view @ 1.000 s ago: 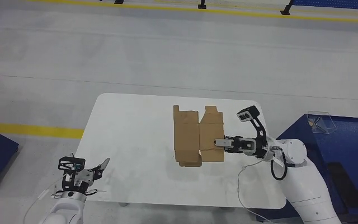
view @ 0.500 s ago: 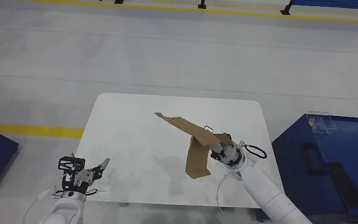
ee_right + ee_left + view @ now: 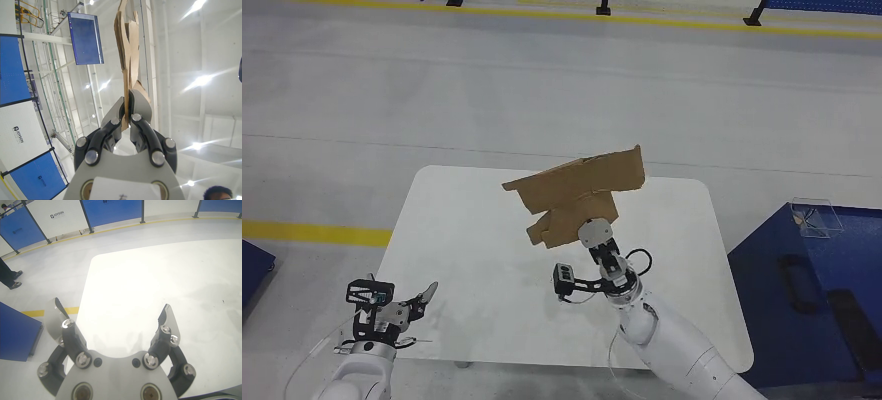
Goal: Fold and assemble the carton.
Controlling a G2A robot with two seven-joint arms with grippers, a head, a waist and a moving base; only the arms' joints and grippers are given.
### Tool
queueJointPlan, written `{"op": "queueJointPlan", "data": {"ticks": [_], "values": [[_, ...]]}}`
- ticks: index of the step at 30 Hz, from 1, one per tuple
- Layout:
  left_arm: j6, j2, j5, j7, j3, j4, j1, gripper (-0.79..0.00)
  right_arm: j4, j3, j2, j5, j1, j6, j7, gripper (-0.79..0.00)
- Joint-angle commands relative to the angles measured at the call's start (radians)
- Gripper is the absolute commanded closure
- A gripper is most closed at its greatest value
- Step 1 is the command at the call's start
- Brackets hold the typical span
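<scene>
Left end effector (image 3: 111,305) first, down in the lower left of the top view: its two fingers are spread wide with nothing between them, hovering at the near corner of the white bench (image 3: 462,250). Over to the right end effector (image 3: 128,96), just below the middle of the top view and pointing up and away from the robot. Its fingers are pressed together on a thin edge of the carton (image 3: 577,180), and the right wrist view shows the cardboard sandwiched between the two pads. And there's the carton itself, up off the bench, a brown flattened sheet tilted across the upper centre of the frame. Its long upper panel runs from centre left up to the right, and a shorter flap hangs below it toward the grip. Edge-on from the wrist, the layers lie close against one another, only slightly parted toward the far end. So where does that leave the job? Early days, by the look of it: the blank is in hand, but no box shape is opened out, no side stands square, and no flap looks folded or tucked. Opening the sleeve, folding the flaps and closing up all appear to lie ahead, and the free left end effector seems the likely helper.
</scene>
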Motion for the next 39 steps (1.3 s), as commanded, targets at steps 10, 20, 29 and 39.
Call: {"op": "queueJointPlan", "data": {"ticks": [10, 20, 29, 39], "values": [[0.000, 0.000, 0.000, 0.000, 0.000, 0.000, 0.000, -0.785, -0.008, 0.170, -0.001, -0.301, 0.011, -0.014, 0.013, 0.000], [0.000, 0.000, 0.000, 0.000, 0.000, 0.000, 0.000, -0.785, -0.008, 0.170, -0.001, -0.301, 0.011, -0.014, 0.013, 0.000], [0.000, 0.000, 0.000, 0.000, 0.000, 0.000, 0.000, -0.785, -0.008, 0.170, -0.001, -0.301, 0.011, -0.014, 0.013, 0.000], [0.000, 0.000, 0.000, 0.000, 0.000, 0.000, 0.000, -0.785, -0.170, 0.394, 0.040, -0.835, -0.063, -0.444, 0.277, 0.000]]}}
